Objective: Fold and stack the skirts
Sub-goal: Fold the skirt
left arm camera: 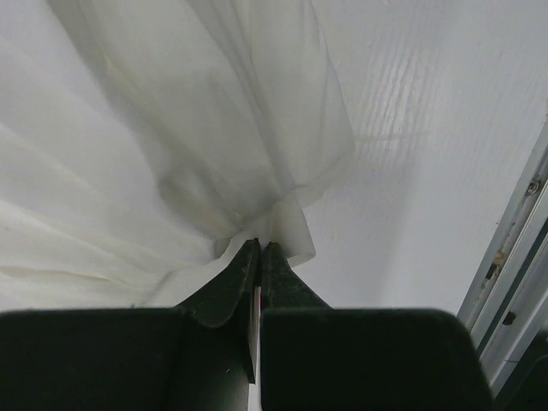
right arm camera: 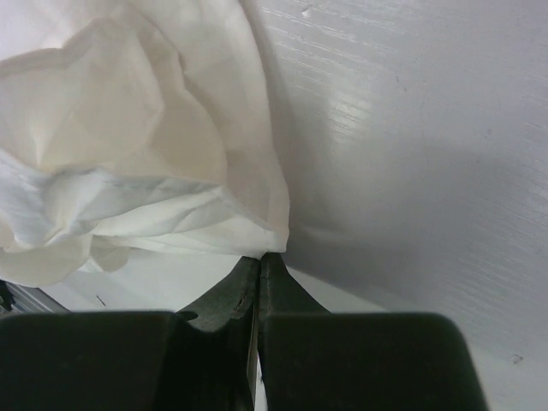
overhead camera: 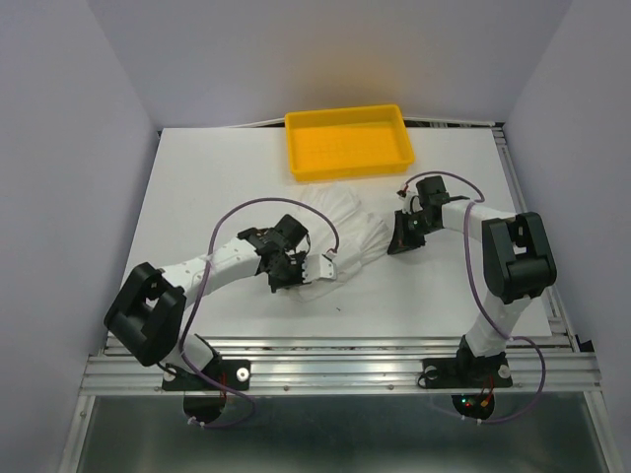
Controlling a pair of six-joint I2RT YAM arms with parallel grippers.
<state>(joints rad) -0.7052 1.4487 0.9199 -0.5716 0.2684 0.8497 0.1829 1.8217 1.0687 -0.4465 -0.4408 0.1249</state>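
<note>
One white pleated skirt [overhead camera: 347, 229] lies stretched on the white table between my two grippers. My left gripper [overhead camera: 283, 277] is at its near left end. In the left wrist view the left gripper [left arm camera: 259, 245] is shut, pinching a gathered fold of the skirt [left arm camera: 171, 145]. My right gripper [overhead camera: 399, 244] is at the skirt's right end. In the right wrist view the right gripper [right arm camera: 259, 257] is shut on the skirt's [right arm camera: 145, 154] corner edge. I see no other skirt.
A yellow tray [overhead camera: 296, 148] stands at the back of the table, behind the skirt, with nothing showing in it. The table's metal side rail [left arm camera: 514, 248] runs close to the right of the left gripper's view. Grey walls enclose three sides.
</note>
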